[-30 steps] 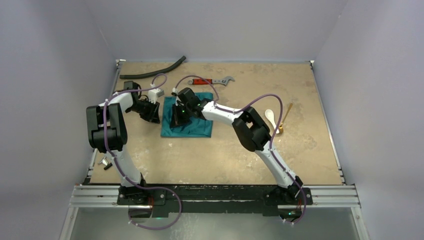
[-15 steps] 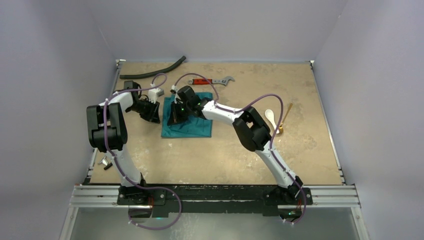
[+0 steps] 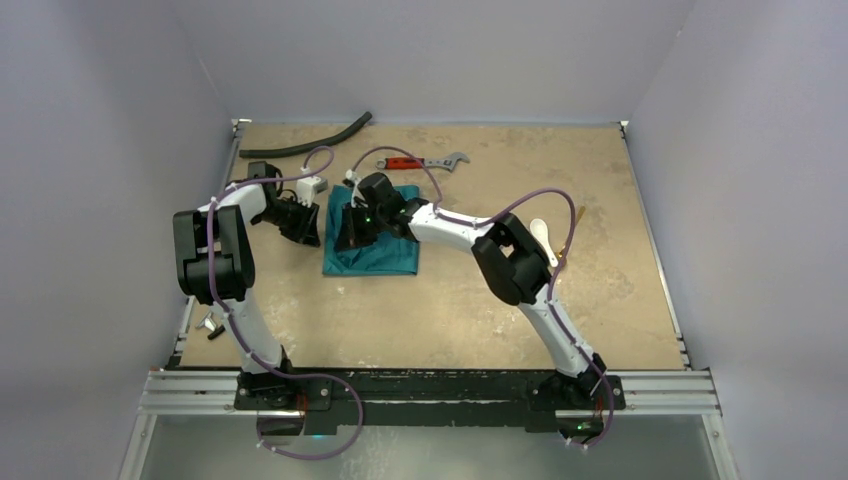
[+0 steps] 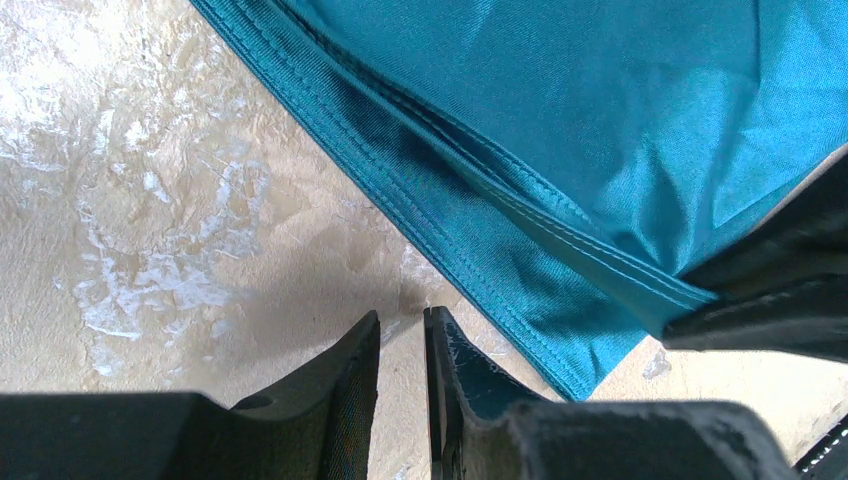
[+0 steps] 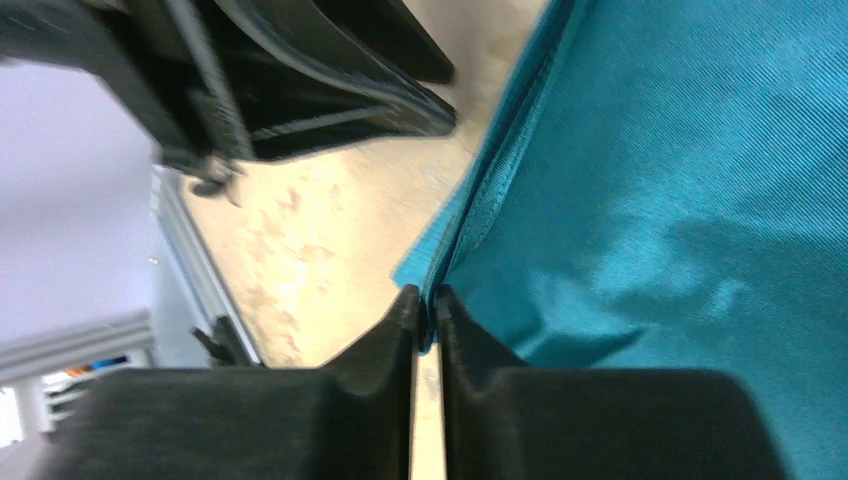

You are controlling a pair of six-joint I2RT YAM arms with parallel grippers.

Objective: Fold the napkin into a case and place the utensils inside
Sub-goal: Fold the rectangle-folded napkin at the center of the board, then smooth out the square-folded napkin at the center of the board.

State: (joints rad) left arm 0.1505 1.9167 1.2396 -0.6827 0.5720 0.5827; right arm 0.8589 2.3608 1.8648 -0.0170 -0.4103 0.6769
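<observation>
At the far left edge of the tan speckled tabletop [image 3: 450, 310] lie small black-handled pliers [image 3: 212, 324], and a curved black rubber hose [image 3: 305, 138] lies along the back left. The left hand [image 4: 400, 325] sits low just beside the left edge of the teal-green cloth napkin [image 3: 385, 255], its fingers drawn almost together with only a thin strip of tabletop showing between them and nothing gripped. The napkin lies left of the tabletop's middle, its stitched hem doubled along the left side and slightly raised there. The right hand [image 5: 425, 300] reaches across it from the right and is clamped on that left edge, the hem pinched between its closed fingers. Behind the napkin lies a red-handled metal wrench [image 3: 425, 161]. Well to the right, past the right arm's elbow, lie the small white plastic spoon [image 3: 540, 230] and, just beside it, the slim tan wooden utensil [image 3: 570, 232], both outside the cloth.
</observation>
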